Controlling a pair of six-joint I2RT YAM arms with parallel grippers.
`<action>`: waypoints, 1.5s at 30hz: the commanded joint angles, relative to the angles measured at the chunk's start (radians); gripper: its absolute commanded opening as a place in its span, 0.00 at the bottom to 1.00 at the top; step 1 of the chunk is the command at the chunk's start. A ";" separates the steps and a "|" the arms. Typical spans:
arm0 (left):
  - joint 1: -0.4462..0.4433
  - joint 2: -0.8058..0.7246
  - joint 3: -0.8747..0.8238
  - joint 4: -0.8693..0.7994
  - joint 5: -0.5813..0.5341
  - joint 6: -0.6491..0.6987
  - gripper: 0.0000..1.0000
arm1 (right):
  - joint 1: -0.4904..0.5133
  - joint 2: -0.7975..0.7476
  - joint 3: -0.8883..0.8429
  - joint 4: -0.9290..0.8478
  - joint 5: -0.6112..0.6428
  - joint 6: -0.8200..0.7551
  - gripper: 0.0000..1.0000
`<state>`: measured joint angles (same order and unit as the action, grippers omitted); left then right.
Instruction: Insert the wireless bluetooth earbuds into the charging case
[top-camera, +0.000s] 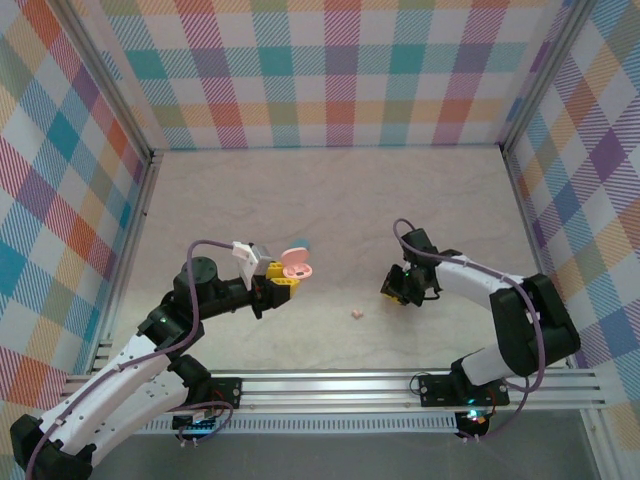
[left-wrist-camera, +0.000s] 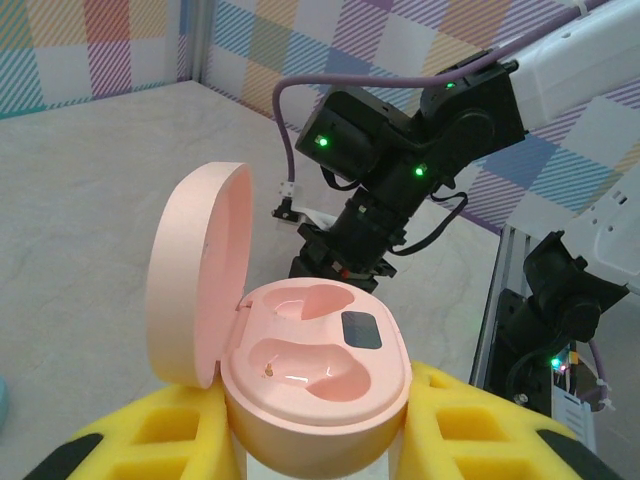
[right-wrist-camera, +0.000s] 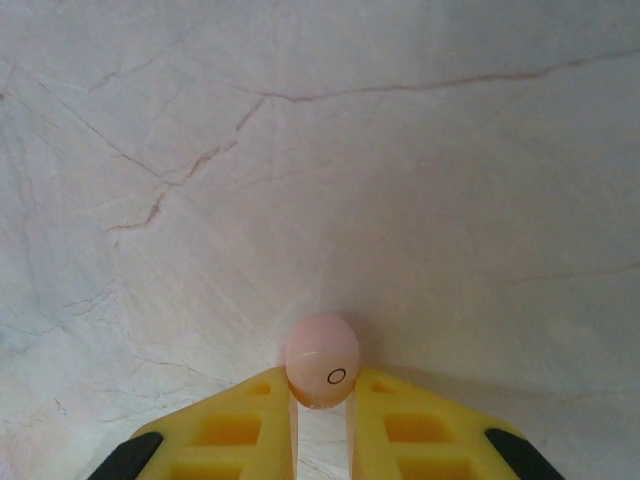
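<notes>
Left gripper (left-wrist-camera: 315, 445) is clamping the open pink oval plastic case (left-wrist-camera: 320, 365), both wells empty, at lower centre while right gripper (right-wrist-camera: 322, 395) is pinching a tiny rounded pink earbud (right-wrist-camera: 322, 358).

Enclosure and floor
Checked walls (top-camera: 340, 70) surround a pale veined table (top-camera: 330, 200); a metal rail (top-camera: 330, 385) lies at its near edge.

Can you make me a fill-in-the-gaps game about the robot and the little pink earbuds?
The left hand holds a pink case whose lid is ___.
The right hand pinches a ___ earbud.
Both hollows in the case are ___.
Another pink earbud lies loose on the ___.
Missing words: open, pink, empty, table.
</notes>
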<state>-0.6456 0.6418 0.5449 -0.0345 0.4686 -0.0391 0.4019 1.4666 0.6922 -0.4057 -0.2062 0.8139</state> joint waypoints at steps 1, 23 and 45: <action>-0.009 -0.002 0.010 0.013 -0.007 -0.016 0.22 | -0.005 0.028 0.035 -0.033 -0.005 -0.065 0.19; -0.011 0.071 0.015 0.038 0.010 -0.019 0.23 | 0.000 -0.098 0.229 -0.254 -0.007 -0.344 0.19; -0.012 0.159 0.026 0.120 0.044 -0.015 0.23 | 0.188 -0.249 0.520 -0.387 -0.056 -0.644 0.14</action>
<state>-0.6468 0.8005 0.5449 0.0368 0.4885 -0.0563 0.5549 1.2488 1.1629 -0.7593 -0.2348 0.2424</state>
